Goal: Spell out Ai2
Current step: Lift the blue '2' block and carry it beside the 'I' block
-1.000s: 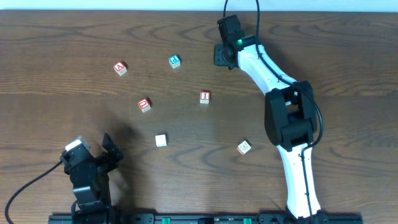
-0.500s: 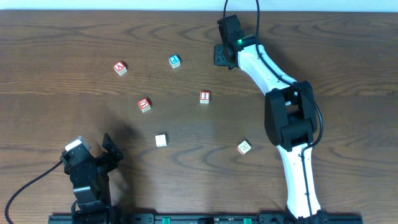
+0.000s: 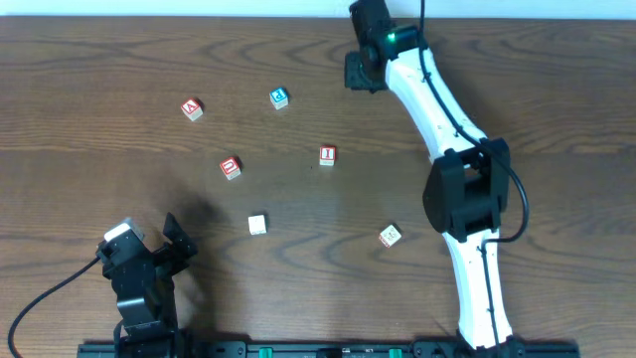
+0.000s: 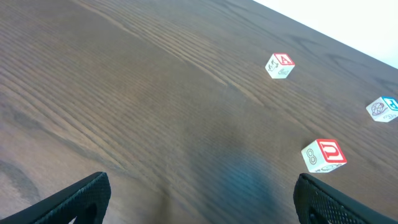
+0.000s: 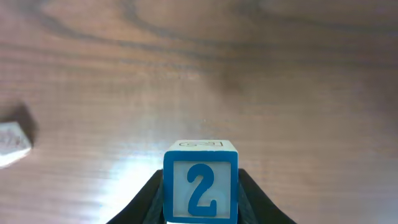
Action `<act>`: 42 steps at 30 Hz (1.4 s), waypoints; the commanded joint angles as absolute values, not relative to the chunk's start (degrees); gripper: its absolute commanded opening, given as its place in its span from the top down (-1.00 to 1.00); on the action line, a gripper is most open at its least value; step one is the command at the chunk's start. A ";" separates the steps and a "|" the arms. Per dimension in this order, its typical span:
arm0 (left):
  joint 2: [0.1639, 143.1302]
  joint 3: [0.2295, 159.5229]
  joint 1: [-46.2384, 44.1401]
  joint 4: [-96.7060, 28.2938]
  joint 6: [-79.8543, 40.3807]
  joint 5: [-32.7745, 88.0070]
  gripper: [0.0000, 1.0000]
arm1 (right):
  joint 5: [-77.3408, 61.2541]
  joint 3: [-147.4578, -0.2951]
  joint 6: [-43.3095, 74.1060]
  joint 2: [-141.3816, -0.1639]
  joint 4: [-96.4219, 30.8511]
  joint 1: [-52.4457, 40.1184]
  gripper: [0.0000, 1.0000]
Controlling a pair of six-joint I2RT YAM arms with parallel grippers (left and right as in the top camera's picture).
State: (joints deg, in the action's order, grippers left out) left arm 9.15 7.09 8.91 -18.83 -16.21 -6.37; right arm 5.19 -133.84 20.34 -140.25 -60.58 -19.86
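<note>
The blue-framed 2 block [image 5: 200, 186] shows a blue "2" on white and sits clamped between the right fingers [image 5: 144, 198], which are narrowed against its two sides. From overhead that arm reaches to the far edge of the bench [image 3: 556, 119], a little right of its middle, and hides the block beneath it, so I cannot tell whether the block touches the wood. The A block [image 3: 192, 108], with a red "A", lies toward the far left corner. The I block [image 3: 327, 155], with a red "I", lies near the middle of the bench. A blue-lettered block [image 3: 279, 96] sits between them, nearer the far edge; its letter is too small to read and is cut off in the left wrist view. A red block [image 4: 323, 154] reads something like "U". A plain white block [image 3: 257, 225] and a pale block with faint marks [image 3: 390, 236] lie toward the near edge, neither legible. A blurred pale shape [image 5: 12, 137] is cut by the right wrist view's border. The left fingers [image 4: 74, 200] are spread wide, holding nothing, at the near left corner.
</note>
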 commanded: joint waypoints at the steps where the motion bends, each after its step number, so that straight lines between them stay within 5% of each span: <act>1: 8.86 5.82 9.08 -19.20 -15.20 -6.37 -0.91 | 5.76 -137.78 21.96 -140.92 -65.49 -21.26 0.70; 5: 8.86 5.82 9.08 -19.18 -15.20 -6.37 -0.91 | 5.78 -139.04 23.79 -140.90 -73.21 -23.40 0.97; 19: 8.86 5.82 9.08 -19.18 -15.20 -6.37 -0.91 | 8.27 -138.37 28.97 -139.74 -77.87 -26.30 0.97; 29: 8.86 5.82 9.08 -19.20 -15.20 -6.37 -0.91 | 16.12 -100.33 32.32 -118.87 -55.13 -33.47 0.97; 42: 8.86 5.82 9.08 -19.18 -15.20 -6.37 -0.91 | 13.06 -79.15 39.62 -108.53 -42.81 -32.60 0.97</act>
